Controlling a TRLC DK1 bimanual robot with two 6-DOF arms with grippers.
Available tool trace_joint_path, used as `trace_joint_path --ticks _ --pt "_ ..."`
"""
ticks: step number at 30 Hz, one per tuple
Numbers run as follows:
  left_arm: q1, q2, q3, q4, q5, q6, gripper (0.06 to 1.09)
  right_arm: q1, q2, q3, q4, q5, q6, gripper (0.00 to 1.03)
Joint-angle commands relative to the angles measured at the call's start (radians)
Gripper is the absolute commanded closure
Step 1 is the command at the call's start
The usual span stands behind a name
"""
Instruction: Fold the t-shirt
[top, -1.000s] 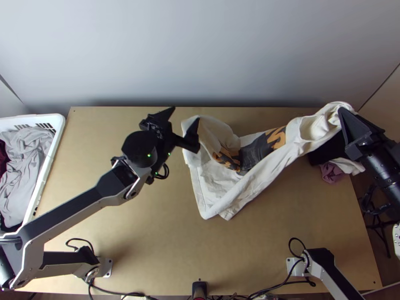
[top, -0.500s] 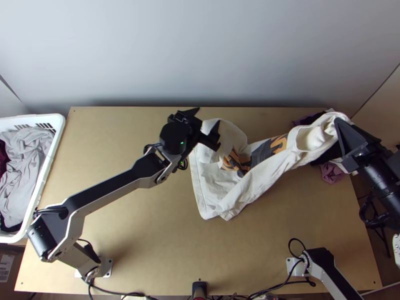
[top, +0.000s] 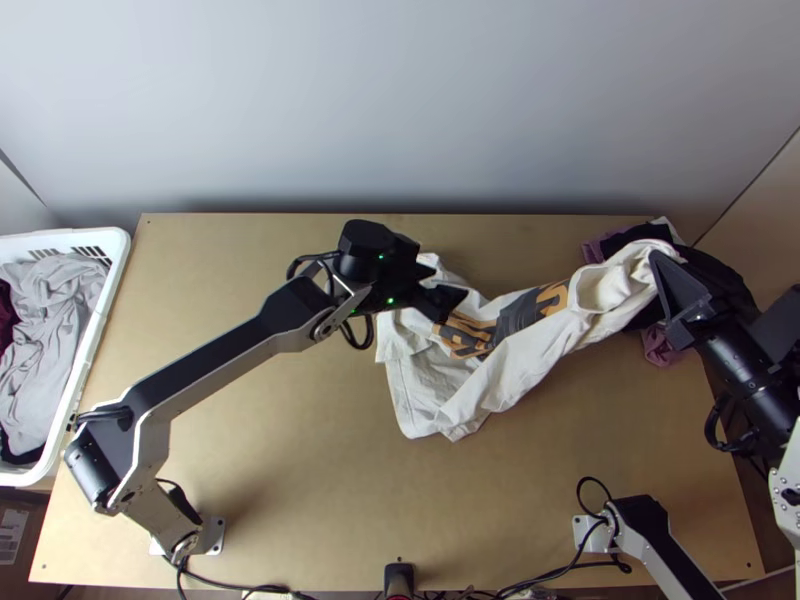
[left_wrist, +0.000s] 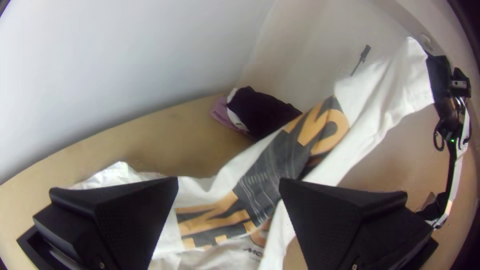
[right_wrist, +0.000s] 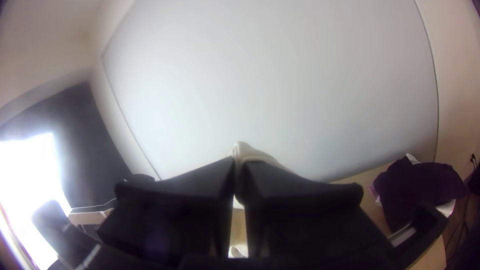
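Top view: the white T-shirt (top: 530, 365) runs aslant from the frame's centre to its upper right, unfolded, loosely creased along its length, with a dark printed panel (top: 517, 314) across the middle. Its lower part lies rumpled on the desk (top: 300, 480); the opposite end, at the upper right of the frame, is raised and gathered in the right claw (top: 654, 257), whose tips are pinched together on white cloth. The bunched opening beside this grip is probably the collar; the pictures do not settle it.

The left claw (left_wrist: 228, 181), just above centre in the top view, stands wide and empty over the rumpled part, its tips well apart.

Handling (judged): light, limp knit, neither fragile nor especially slippery; it should bend freely, hold no shape of its own and sag between supports. The printed panel may prove slightly stiffer than the plain cloth. Best holds: a shoulder seam or hem corner, a little in from the edge, catching both layers. A pinch at mid-panel would merely raise a peak; a shallow one could take a single layer and skew the fold.

Surroundings: dark clothes (top: 715, 268) at the upper right of the frame, near the raised end; a white basket (top: 102, 240) of laundry at the far left.
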Motion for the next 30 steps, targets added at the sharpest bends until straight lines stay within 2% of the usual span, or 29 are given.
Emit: trace_joint_path --ticks 1,4,8,11,17,24,27,30 --pt "-0.039 -0.142 -0.062 -0.164 0.107 -0.009 0.1 0.002 0.015 -0.018 0.024 0.016 -0.002 1.0" --pt "-0.134 -0.248 -0.198 -0.164 0.104 0.014 0.1 0.002 0.026 -0.03 0.05 0.025 -0.006 1.0" --pt "-0.274 -0.326 -0.347 -0.134 0.019 0.011 0.1 0.002 0.043 -0.032 0.053 0.029 -0.003 1.0" --pt "-0.331 -0.351 -0.399 -0.097 0.013 -0.02 0.1 0.003 0.046 -0.035 0.053 0.037 -0.003 1.0" --pt "-0.45 -0.315 -0.471 -0.026 0.01 -0.041 0.1 0.003 0.046 -0.037 0.051 0.048 -0.002 1.0" --pt "-0.545 -0.276 -0.528 0.07 0.012 -0.144 0.1 0.003 0.041 -0.035 0.044 0.056 -0.005 1.0" --pt "-0.567 -0.256 -0.585 0.15 0.005 -0.151 0.1 0.003 0.041 -0.033 0.042 0.057 -0.005 1.0" --pt "-0.567 -0.213 -0.59 0.149 0.005 -0.158 0.1 0.003 0.043 -0.035 0.042 0.059 -0.003 1.0"
